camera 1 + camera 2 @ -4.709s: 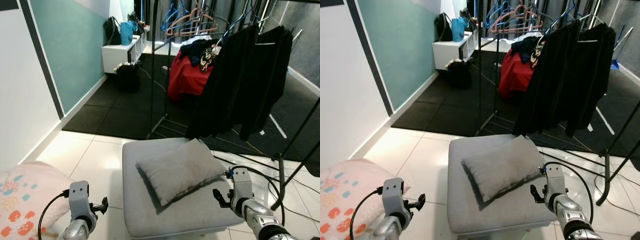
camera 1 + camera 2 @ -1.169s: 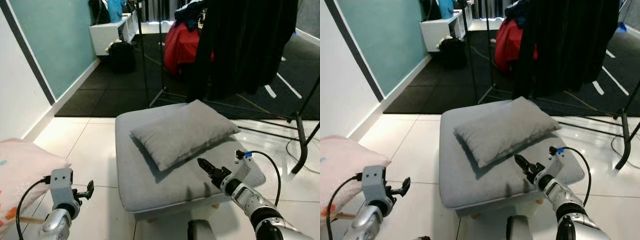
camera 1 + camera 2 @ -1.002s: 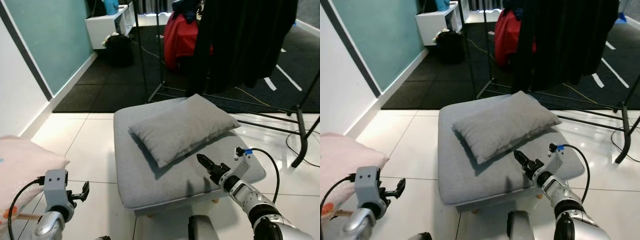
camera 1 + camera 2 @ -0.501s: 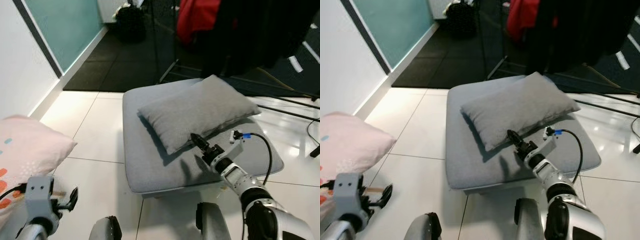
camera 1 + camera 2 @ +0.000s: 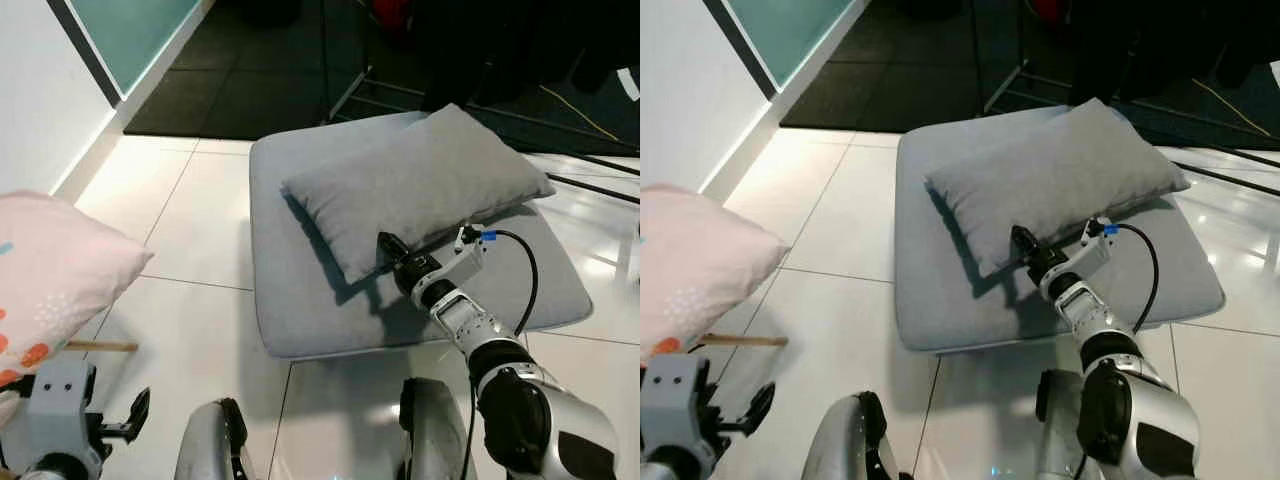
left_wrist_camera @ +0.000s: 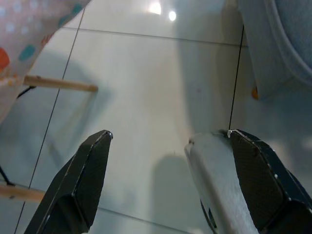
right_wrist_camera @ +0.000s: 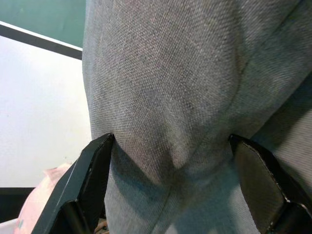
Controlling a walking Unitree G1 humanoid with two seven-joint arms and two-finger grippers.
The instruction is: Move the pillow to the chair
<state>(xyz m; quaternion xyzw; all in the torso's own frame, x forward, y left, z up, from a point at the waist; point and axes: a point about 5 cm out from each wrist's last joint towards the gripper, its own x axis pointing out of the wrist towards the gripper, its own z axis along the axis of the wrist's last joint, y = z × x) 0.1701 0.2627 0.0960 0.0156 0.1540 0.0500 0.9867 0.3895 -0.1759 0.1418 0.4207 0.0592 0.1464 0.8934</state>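
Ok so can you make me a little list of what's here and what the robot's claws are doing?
pillow: grey pillow lying on the ottoman
ottoman: grey ottoman on the white tile floor
right gripper: right gripper at the pillow's near edge, fingers open, one on each side of the edge
left gripper: left gripper open, low over the floor
pink cushion: pink cushion on the robot's left
task state: pillow not lifted yet

Grey upholstered ottoman on glossy white tiled floor, grey pillow lying slantwise across its top, black floor mat just beyond, pink patterned cushion well apart at left
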